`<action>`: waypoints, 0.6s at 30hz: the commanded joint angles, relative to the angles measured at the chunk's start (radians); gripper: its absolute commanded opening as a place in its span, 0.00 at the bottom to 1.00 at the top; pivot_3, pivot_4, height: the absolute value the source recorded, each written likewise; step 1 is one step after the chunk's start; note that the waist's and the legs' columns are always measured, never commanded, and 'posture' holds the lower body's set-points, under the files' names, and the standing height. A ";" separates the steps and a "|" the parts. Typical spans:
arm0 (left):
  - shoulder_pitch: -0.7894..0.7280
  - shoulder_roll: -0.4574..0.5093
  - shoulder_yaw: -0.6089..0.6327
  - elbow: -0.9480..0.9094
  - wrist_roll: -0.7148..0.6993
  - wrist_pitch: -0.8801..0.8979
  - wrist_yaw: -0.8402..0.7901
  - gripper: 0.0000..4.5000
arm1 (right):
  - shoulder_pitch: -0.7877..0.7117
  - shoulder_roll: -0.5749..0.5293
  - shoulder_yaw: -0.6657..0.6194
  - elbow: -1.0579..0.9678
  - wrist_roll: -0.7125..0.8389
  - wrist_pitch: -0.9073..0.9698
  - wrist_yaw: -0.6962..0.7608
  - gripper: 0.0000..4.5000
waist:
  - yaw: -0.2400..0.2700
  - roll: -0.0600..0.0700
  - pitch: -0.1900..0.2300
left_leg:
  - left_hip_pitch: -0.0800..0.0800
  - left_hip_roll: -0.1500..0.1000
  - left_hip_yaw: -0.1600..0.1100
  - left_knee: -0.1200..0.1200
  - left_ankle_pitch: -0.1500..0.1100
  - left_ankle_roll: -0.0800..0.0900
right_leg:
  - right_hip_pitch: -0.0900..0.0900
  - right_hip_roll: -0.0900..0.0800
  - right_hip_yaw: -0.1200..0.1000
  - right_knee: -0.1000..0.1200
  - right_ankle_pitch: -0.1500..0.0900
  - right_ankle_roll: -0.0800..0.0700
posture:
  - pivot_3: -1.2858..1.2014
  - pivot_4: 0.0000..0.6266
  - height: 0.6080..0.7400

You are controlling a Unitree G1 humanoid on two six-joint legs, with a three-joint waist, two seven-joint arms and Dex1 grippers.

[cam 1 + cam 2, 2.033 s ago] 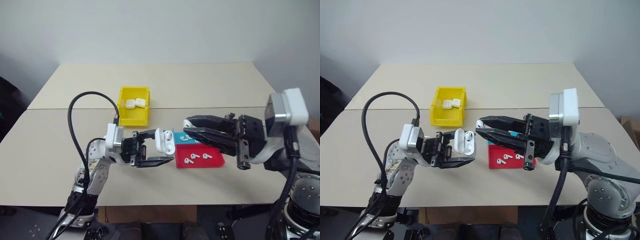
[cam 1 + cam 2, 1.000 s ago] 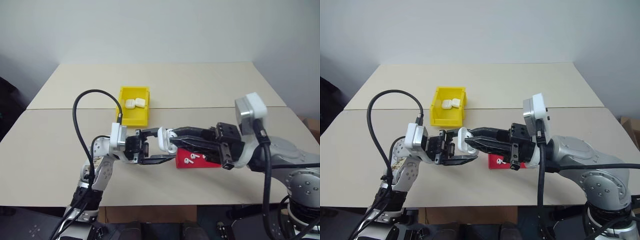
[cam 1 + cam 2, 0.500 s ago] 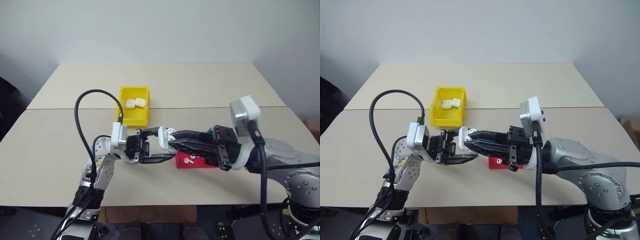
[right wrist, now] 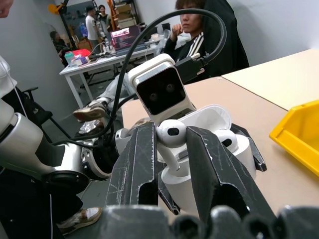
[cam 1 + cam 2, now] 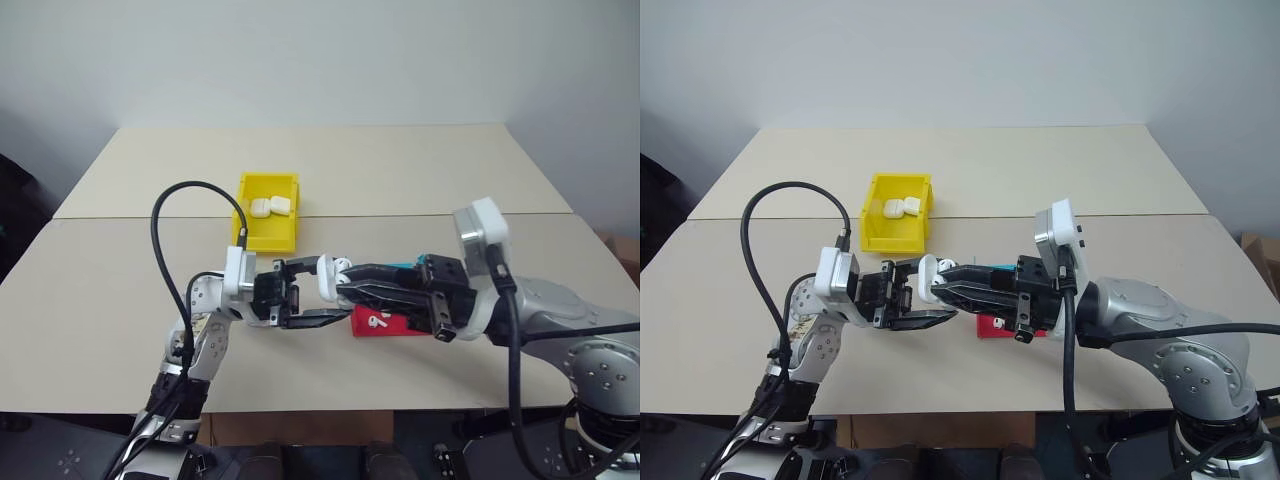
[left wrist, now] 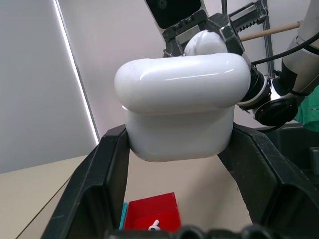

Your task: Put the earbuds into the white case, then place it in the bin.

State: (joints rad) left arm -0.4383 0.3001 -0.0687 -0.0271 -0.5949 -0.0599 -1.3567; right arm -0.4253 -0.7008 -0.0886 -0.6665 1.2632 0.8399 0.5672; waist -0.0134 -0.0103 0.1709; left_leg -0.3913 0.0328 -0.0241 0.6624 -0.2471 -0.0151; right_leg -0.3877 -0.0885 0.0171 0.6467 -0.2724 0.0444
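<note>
Evenly lit, soft and diffuse; faint shadows under the arms on the table (image 5: pixel 400 170). Glossy glare streak on the white case (image 6: pixel 182 99). Bright vertical light strip behind it. Near fingers (image 4: pixel 137 169) slightly blurred.

Red tray (image 5: pixel 395 325) half behind right arm

Glossy white plastic case (image 6: pixel 182 104) and earbud (image 4: pixel 171 133); matt black gripper fingers (image 4: pixel 137 169); smooth yellow plastic bin (image 5: pixel 267 226).
</note>
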 commanded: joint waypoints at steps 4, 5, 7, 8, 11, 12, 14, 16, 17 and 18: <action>-0.003 -0.006 0.004 -0.030 -0.013 -0.021 -0.003 0.61 | 0.010 -0.007 -0.009 -0.022 -0.024 -0.024 0.026 0.20 | 0.000 0.000 0.000 | 0.000 0.000 0.000 0.000 0.000 0.000 | 0.000 0.000 0.000 0.000 0.000 0.000 | 0.52 0.24 1.00; -0.003 -0.007 0.005 -0.029 -0.012 -0.022 -0.003 0.61 | 0.012 -0.006 -0.007 -0.025 -0.031 -0.025 0.027 0.20 | 0.000 0.000 0.000 | 0.000 0.000 0.000 0.000 0.000 0.000 | 0.000 0.000 0.000 0.000 0.000 0.000 | 0.52 0.24 1.00; -0.003 -0.006 0.005 -0.028 -0.012 -0.022 -0.004 0.61 | 0.015 -0.004 -0.005 -0.027 -0.041 -0.027 0.031 0.20 | 0.000 0.000 0.000 | 0.000 0.000 0.000 0.000 0.000 0.000 | 0.000 0.000 0.000 0.000 0.000 0.000 | 0.52 0.24 1.00; -0.003 -0.006 0.006 -0.026 -0.012 -0.022 -0.006 0.61 | 0.017 -0.001 -0.005 -0.029 -0.046 -0.031 0.035 0.20 | 0.000 0.000 0.000 | 0.000 0.000 0.000 0.000 0.000 0.000 | 0.000 0.000 0.000 0.000 0.000 0.000 | 0.52 0.24 1.00; -0.005 -0.008 0.006 -0.023 -0.010 -0.025 -0.008 0.61 | 0.022 0.003 -0.004 -0.037 -0.060 -0.042 0.050 0.20 | 0.000 0.000 0.000 | 0.000 0.000 0.000 0.000 0.000 0.000 | 0.000 0.000 0.000 0.000 0.000 0.000 | 0.52 0.24 1.00; -0.005 -0.009 0.005 -0.022 -0.009 -0.025 -0.007 0.61 | 0.023 0.004 -0.004 -0.039 -0.067 -0.046 0.055 0.25 | 0.000 0.000 0.000 | 0.000 0.000 0.000 0.000 0.000 0.000 | 0.000 0.000 0.000 0.000 0.000 0.000 | 0.52 0.24 1.00; -0.006 -0.011 0.005 -0.022 -0.008 -0.025 -0.005 0.61 | 0.026 0.005 -0.002 -0.042 -0.086 -0.051 0.056 0.36 | 0.000 0.000 0.000 | 0.000 0.000 0.000 0.000 0.000 0.000 | 0.000 0.000 0.000 0.000 0.000 0.000 | 0.52 0.24 1.00; -0.005 -0.013 0.005 -0.024 -0.007 -0.024 -0.004 0.61 | 0.028 0.006 -0.002 -0.040 -0.092 -0.051 0.050 0.52 | 0.000 0.000 0.000 | 0.000 0.000 0.000 0.000 0.000 0.000 | 0.000 0.000 0.000 0.000 0.000 0.000 | 0.52 0.24 1.00; -0.004 -0.013 0.005 -0.025 -0.007 -0.024 -0.003 0.61 | 0.029 0.006 -0.003 -0.039 -0.093 -0.052 0.049 0.58 | 0.000 0.000 0.000 | 0.000 0.000 0.000 0.000 0.000 0.000 | 0.000 0.000 0.000 0.000 0.000 0.000 | 0.52 0.24 1.00; -0.002 -0.012 0.005 -0.028 -0.008 -0.020 0.000 0.61 | 0.031 0.005 -0.004 -0.038 -0.093 -0.052 0.052 0.58 | 0.000 0.000 0.000 | 0.000 0.000 0.000 0.000 0.000 0.000 | 0.000 0.000 0.000 0.000 0.000 0.000 | 0.52 0.24 1.00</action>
State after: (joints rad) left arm -0.4364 0.2931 -0.0668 -0.0250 -0.5891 -0.0627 -1.3552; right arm -0.3996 -0.6955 -0.0876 -0.6888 1.1790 0.8090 0.6197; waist -0.0135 -0.0104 0.1709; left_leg -0.3913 0.0329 -0.0242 0.6624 -0.2471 -0.0151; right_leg -0.3877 -0.0884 0.0171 0.6466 -0.2724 0.0444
